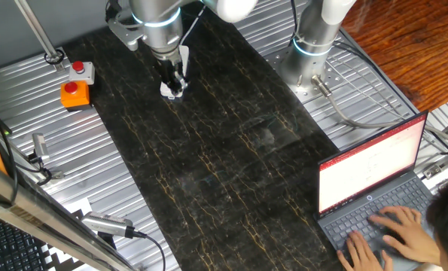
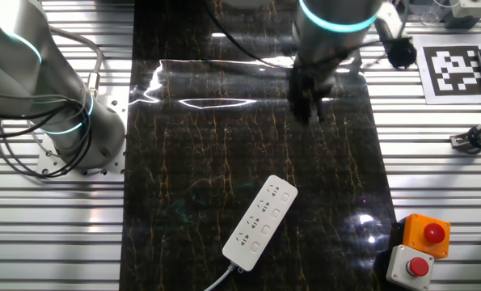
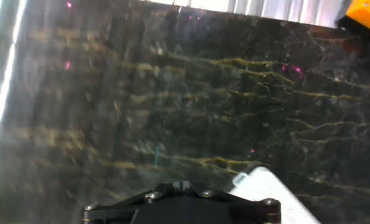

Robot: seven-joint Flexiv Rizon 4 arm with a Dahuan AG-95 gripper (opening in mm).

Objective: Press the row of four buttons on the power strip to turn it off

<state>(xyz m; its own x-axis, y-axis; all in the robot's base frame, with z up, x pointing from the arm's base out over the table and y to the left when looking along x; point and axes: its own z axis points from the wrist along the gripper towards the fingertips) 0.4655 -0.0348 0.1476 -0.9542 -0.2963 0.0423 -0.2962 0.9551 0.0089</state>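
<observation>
The white power strip point(image 2: 260, 222) lies at an angle on the dark marbled mat, its cord leaving the lower end. The row of four buttons point(image 2: 267, 212) shows as small pale marks along its face, clear enough to tell apart. My gripper point(image 2: 308, 107) hangs over the mat, up and to the right of the strip and apart from it. In one fixed view the gripper point(image 1: 175, 78) hides most of the strip, with white pieces point(image 1: 175, 91) showing below it and to its upper right. The hand view shows one strip corner point(image 3: 268, 190) beside my black housing point(image 3: 180, 208); my fingertips are hidden.
An orange box point(image 2: 425, 231) and a grey box point(image 2: 409, 265), each with a red button, sit right of the mat. A second arm's base point(image 2: 66, 129) stands to the left. An open laptop point(image 1: 374, 177) with a person's hand point(image 1: 389, 233) typing occupies one corner.
</observation>
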